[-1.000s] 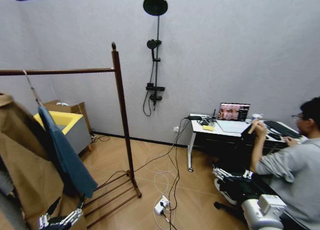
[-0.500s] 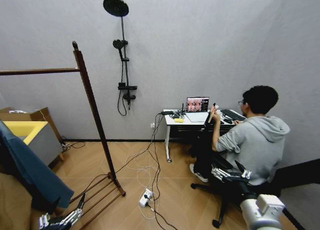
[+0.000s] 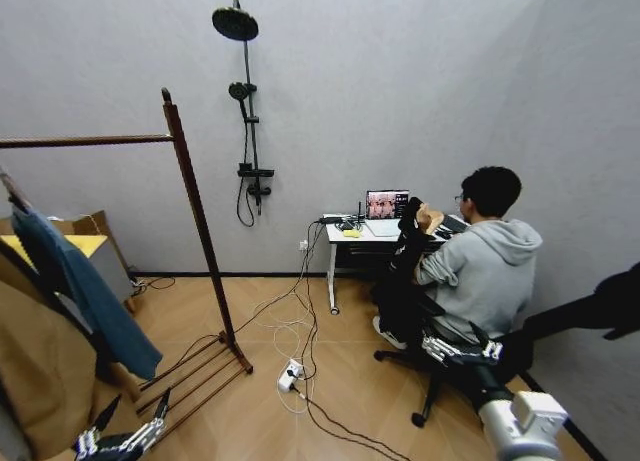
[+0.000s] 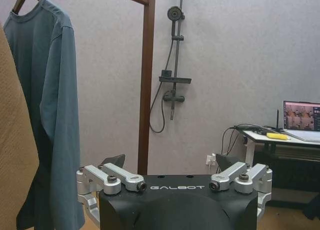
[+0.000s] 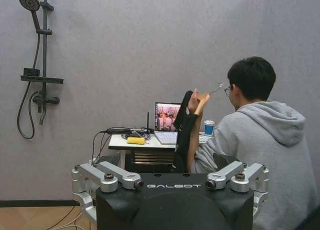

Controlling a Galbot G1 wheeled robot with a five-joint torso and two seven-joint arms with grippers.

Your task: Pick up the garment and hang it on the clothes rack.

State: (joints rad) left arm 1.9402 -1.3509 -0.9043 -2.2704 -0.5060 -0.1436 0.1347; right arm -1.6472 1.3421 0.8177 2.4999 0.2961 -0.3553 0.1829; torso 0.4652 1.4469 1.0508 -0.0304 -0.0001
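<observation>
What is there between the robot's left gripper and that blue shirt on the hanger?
Nothing visible but part of a tan coat. The left gripper, fingers open, sits low with open air up to the rest of the garment, which already hangs on the clothes rack. The tan coat hangs right beside the garment, partly in front. The right gripper waits off to the side.

I'm in a test lab staged as a home: wall-mounted shower set (image 3: pixel 245 111), clothes rack (image 3: pixel 195 221), laptop desk (image 3: pixel 355 236), loose floor cables (image 3: pixel 290 326).

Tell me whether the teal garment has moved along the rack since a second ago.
No. The garment hangs as before on the clothes rack, left of its upright and beside the tan coat; only the camera turned.
</observation>
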